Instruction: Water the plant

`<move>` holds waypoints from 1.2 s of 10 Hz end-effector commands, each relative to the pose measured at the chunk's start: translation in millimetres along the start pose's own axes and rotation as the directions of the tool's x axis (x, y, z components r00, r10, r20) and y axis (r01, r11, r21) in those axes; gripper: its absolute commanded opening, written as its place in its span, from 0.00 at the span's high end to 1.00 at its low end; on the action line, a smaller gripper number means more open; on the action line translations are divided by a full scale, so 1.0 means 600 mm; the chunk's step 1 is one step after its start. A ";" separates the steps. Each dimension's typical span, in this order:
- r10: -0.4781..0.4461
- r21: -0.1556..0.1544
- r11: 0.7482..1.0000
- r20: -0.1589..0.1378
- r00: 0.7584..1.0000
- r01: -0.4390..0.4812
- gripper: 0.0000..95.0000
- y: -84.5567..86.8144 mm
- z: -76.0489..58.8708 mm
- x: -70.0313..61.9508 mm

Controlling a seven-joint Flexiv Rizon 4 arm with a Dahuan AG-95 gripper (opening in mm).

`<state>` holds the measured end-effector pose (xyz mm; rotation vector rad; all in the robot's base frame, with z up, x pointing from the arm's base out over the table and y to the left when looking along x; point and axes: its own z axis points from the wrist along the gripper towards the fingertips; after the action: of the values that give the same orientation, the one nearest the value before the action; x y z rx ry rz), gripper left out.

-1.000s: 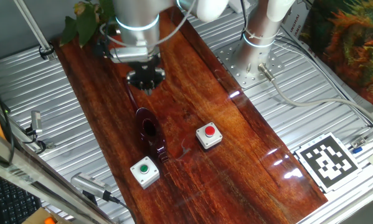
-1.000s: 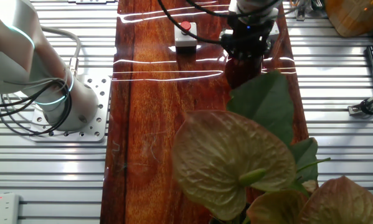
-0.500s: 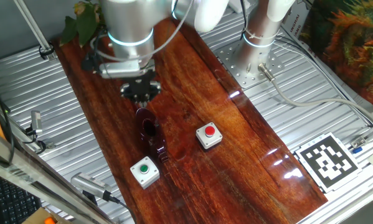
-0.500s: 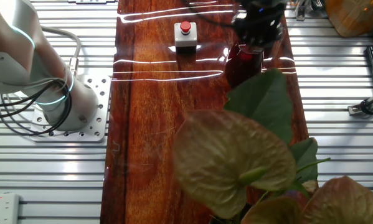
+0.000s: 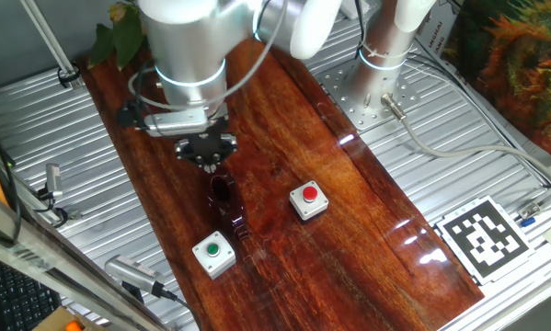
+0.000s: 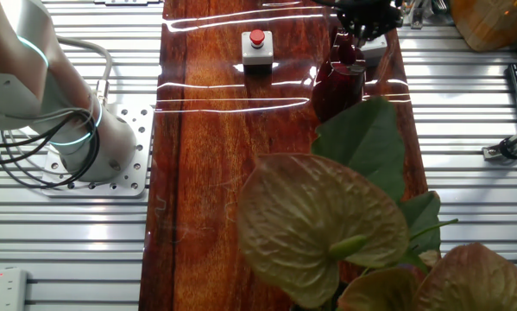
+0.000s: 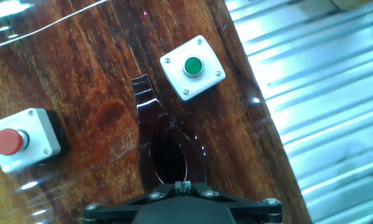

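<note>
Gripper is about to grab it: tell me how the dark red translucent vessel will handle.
The dark red translucent vessel looks rigid and glossy, so probably slippery in the gripper. It stands tall and narrow, so a sideways nudge could tip it. Whether it holds water, hence its weight, is unclear.

The arm [image 5: 188, 46] is made of thick, rounded segments in glossy white and silver-grey, with a thin teal ring glowing at the joint just above the claw. The claw [image 5: 206, 152] itself is black and has two jointed fingers, closed together. Seen from the hand, its black mount carries small silver screws [image 7: 155, 195]. Black cables loop beside the wrist.
</note>
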<state>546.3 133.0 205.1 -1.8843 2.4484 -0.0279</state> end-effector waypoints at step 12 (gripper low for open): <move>-0.183 -0.009 0.983 0.027 0.983 0.183 1.00 0.001 0.033 -0.014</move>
<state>550.0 142.1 185.0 -2.0943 2.2542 0.0084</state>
